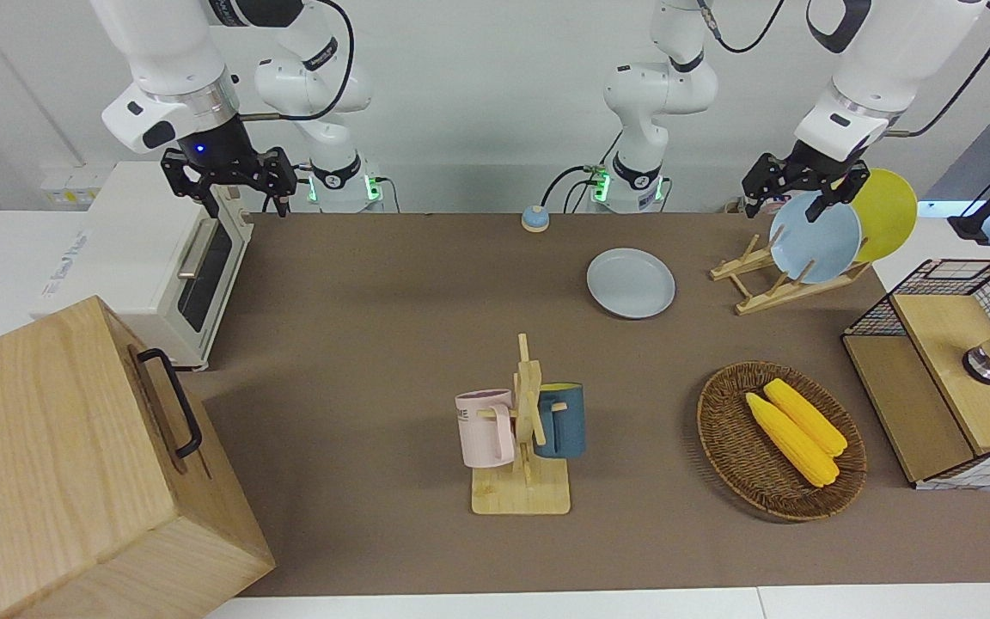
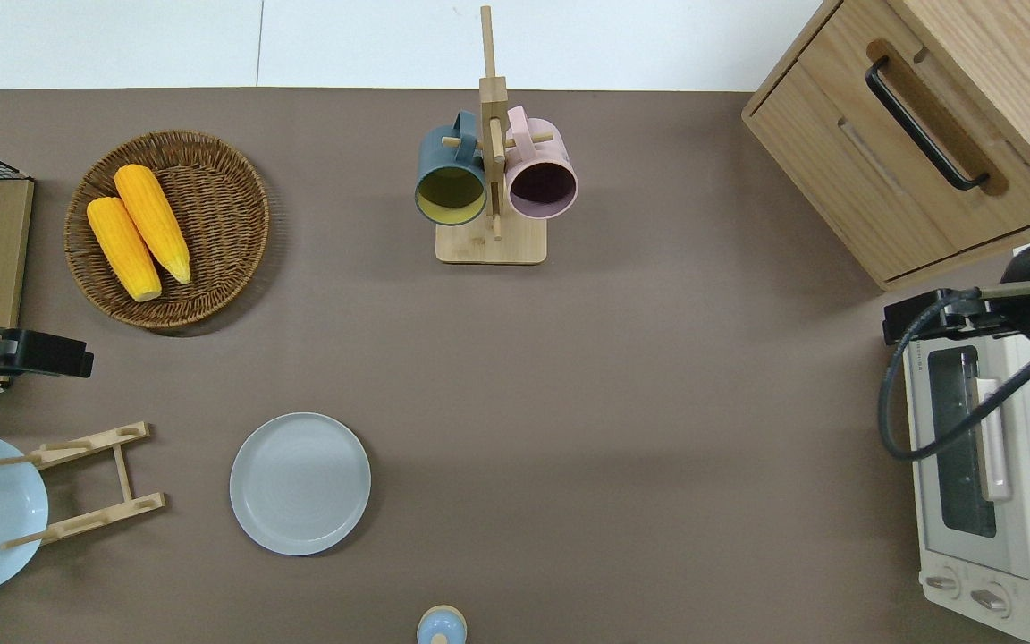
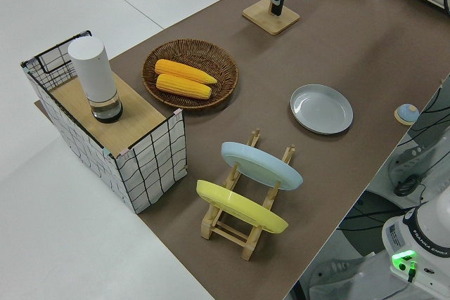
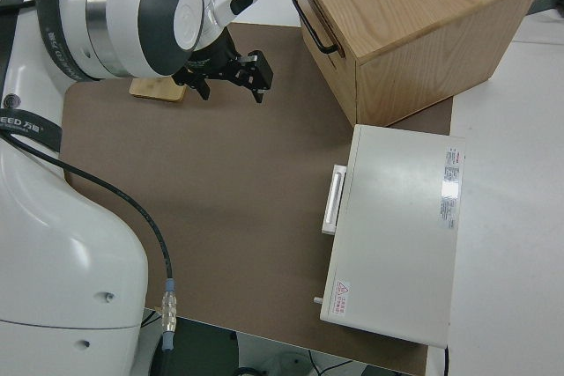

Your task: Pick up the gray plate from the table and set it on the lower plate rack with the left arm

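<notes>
Since gray plate [image 2: 299, 483] lies flat beside lower plate rack [image 2: 50, 456], toward table middle, left gripper [image 1: 800, 191] nearer; jaws look spread, probably empty. Right arm parked.

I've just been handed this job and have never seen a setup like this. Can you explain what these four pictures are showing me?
Two white robot arms stand at a brown table, each with a black two-finger gripper.

One camera faces the robots across the table, one looks straight down, and one sits at each end.

The gray plate lies flat on the table, untouched. Beside it, toward the left arm's end, the wooden plate rack already holds a light blue plate and a yellow plate.

The left gripper is up in the air with open fingers, holding nothing. The right arm is parked, its gripper open too.

Also there: a basket with two corn cobs, a mug stand, a toaster oven and a wooden cabinet.
</notes>
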{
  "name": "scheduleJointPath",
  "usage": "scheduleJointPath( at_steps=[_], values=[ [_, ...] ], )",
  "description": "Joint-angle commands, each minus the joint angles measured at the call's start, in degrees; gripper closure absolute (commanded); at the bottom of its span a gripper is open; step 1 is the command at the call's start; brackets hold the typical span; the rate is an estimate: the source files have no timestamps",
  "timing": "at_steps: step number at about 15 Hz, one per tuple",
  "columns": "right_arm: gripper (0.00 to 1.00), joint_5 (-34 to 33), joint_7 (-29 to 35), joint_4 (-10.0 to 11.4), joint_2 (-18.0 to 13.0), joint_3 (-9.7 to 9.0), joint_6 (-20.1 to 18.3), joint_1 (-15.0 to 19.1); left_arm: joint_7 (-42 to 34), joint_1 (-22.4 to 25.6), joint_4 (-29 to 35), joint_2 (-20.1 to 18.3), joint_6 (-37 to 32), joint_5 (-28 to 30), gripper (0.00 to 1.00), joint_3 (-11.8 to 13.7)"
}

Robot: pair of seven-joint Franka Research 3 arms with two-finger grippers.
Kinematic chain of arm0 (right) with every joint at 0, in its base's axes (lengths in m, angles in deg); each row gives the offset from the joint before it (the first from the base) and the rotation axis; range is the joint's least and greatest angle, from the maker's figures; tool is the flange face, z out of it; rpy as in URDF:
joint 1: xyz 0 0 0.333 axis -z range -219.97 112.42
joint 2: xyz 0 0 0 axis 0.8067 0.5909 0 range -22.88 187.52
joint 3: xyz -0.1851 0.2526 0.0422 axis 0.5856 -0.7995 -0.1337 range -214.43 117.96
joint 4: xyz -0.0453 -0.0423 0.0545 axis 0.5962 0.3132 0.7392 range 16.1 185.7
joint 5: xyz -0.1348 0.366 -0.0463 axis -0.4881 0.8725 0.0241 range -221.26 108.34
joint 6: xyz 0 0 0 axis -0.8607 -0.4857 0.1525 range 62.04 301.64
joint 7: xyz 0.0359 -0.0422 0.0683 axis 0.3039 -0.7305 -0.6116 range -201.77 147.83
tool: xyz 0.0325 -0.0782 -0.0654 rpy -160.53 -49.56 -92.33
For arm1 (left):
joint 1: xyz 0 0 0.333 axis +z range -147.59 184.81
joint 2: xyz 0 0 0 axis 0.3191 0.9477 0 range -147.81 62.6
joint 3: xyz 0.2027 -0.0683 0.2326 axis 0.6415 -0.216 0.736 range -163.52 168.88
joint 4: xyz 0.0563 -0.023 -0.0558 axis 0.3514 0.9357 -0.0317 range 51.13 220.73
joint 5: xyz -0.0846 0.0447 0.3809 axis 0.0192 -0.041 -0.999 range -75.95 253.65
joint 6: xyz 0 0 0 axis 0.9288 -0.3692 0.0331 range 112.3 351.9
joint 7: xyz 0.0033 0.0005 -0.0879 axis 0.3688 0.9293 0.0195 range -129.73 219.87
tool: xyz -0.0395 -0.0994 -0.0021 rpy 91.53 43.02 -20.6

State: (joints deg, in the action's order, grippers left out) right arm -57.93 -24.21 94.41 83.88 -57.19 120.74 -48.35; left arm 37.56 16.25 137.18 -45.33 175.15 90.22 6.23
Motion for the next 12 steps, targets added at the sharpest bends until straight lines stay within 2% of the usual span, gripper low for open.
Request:
scheduleJointPath(
  at_steps=[1,6,12],
  values=[
    [0.017,0.15,0.14,-0.37,0.02,0.34,-0.14,-0.41,-0.40,-0.46,0.77,-0.88,-0.33,-0.32,0.00,0.59],
    [0.017,0.15,0.22,-0.37,0.02,0.34,-0.05,-0.41,-0.58,0.33,3.92,-1.75,-0.24,1.00,0.00,1.02],
    [0.017,0.15,0.22,-0.37,0.02,0.34,-0.14,-0.41,-0.66,1.92,13.06,-5.18,4.58,2.58,0.00,0.94]
  ],
)
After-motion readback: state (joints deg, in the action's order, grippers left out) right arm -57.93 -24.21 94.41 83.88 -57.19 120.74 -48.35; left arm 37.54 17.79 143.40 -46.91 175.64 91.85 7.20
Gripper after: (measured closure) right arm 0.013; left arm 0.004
